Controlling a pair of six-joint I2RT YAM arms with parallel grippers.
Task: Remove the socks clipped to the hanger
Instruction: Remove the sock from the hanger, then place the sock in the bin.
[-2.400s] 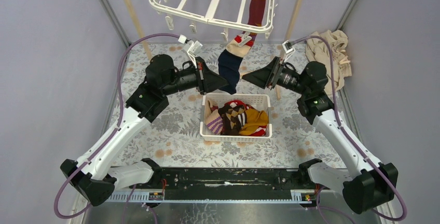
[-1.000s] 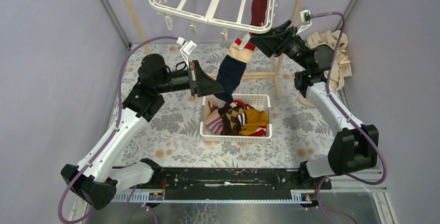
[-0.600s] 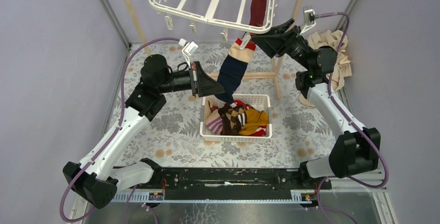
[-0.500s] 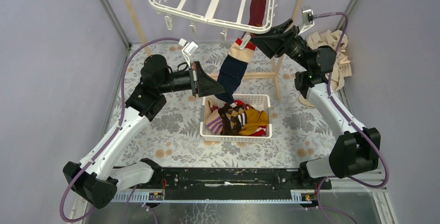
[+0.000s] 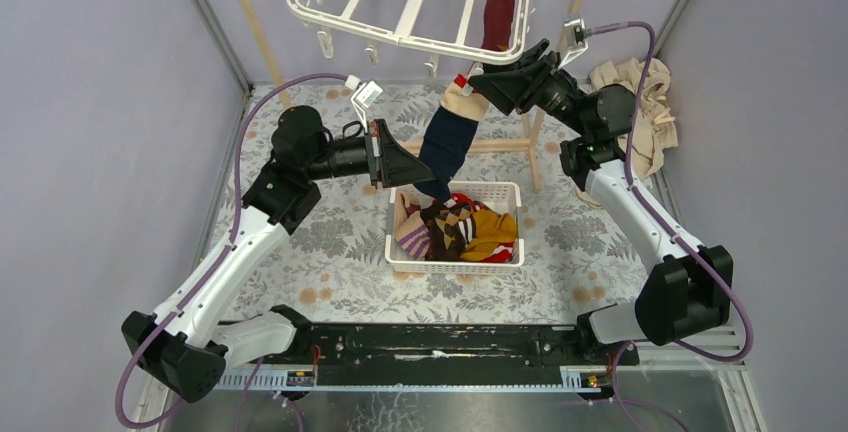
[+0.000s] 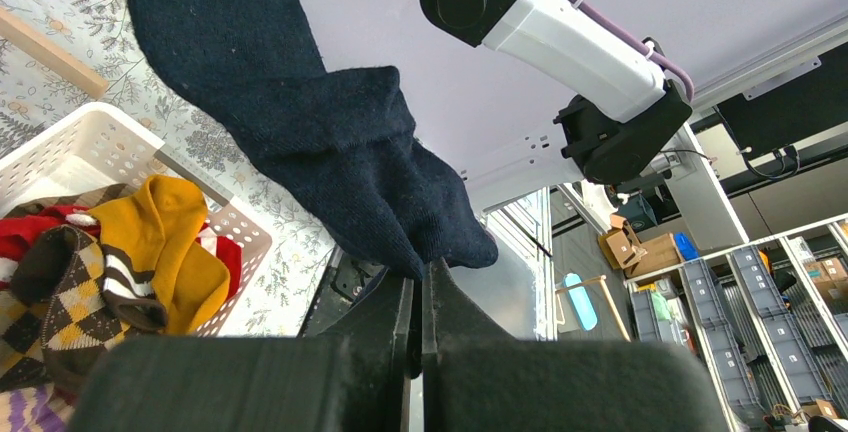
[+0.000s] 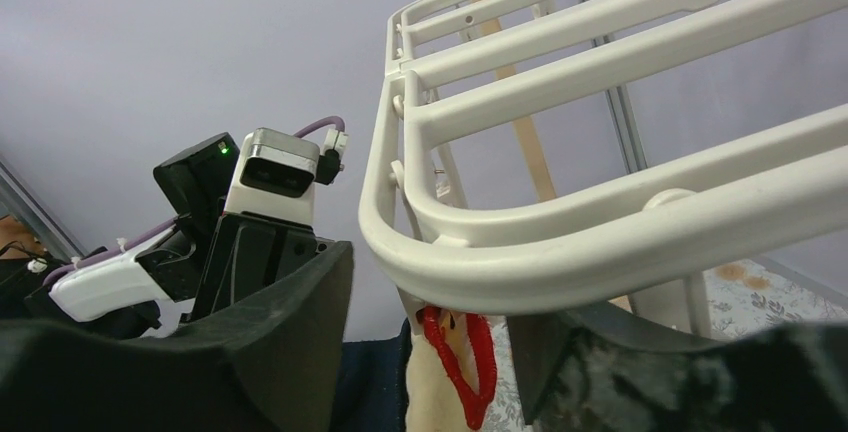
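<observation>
Two socks hang clipped to the hanger (image 7: pixel 620 237), a white drying frame.

- Basket (image 5: pixel 455 266): white, perforated, below the hanger's near rail and part full of loose socks.
- Navy sock (image 5: pixel 447 142): clipped under the hanger's near rail by its tan, red-edged cuff (image 7: pixel 450 372). Its long axis runs down from the rail and slants toward the left arm. The toe is the lowest part and points at the basket's far left corner.
- Maroon-and-mustard sock (image 5: pixel 497 17): hangs inside the hanger's right end, with no tool on it.
- Left tool (image 6: pixel 424 292): well below the hanger, pinched together on the navy toe and drawing the sock taut.
- Right tool (image 5: pixel 480 84): just under the near rail and the nearer arm to the clip. Its jaws stand apart astride the cuff, with a gap on each side.

Judgement: release depends on the clip, at the right tool's fingertips.
</observation>
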